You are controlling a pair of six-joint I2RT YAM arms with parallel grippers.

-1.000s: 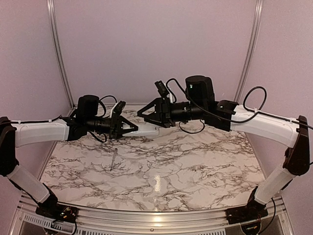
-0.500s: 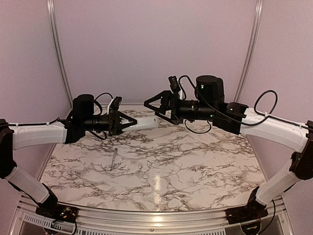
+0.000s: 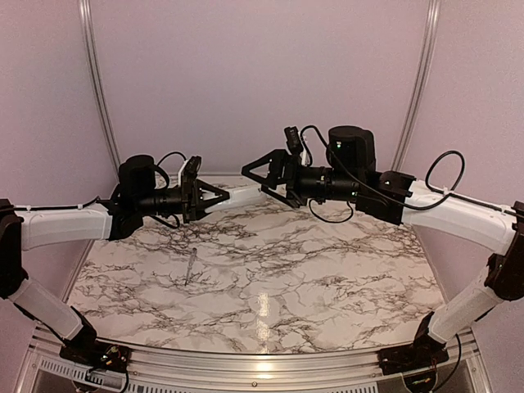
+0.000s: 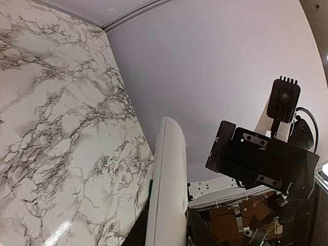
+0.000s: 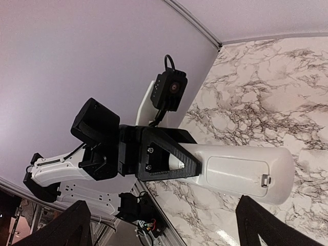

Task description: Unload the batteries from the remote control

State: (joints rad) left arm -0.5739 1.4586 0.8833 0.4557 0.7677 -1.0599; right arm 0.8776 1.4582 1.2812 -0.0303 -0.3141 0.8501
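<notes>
The remote control (image 3: 242, 194) is a slim white bar held level above the table, one end clamped in my left gripper (image 3: 223, 196). In the left wrist view the remote control (image 4: 167, 179) runs up from between the dark fingers (image 4: 202, 230). The right wrist view shows the remote control's (image 5: 241, 168) back with its cover panel in place and a small latch (image 5: 264, 180). My right gripper (image 3: 254, 182) stands open just off the remote's free end, touching nothing; its wide-spread fingers (image 5: 72, 225) frame the view. The batteries are hidden.
A thin silvery tool (image 3: 190, 268) lies on the marble table (image 3: 327, 278), left of centre. Pale walls with metal corner rails (image 3: 94, 82) close in the back and sides. The arm bases sit at the near edge.
My right gripper has opened wide and drawn back up to the right. The left gripper has lifted the remote slightly, still gripping it.
</notes>
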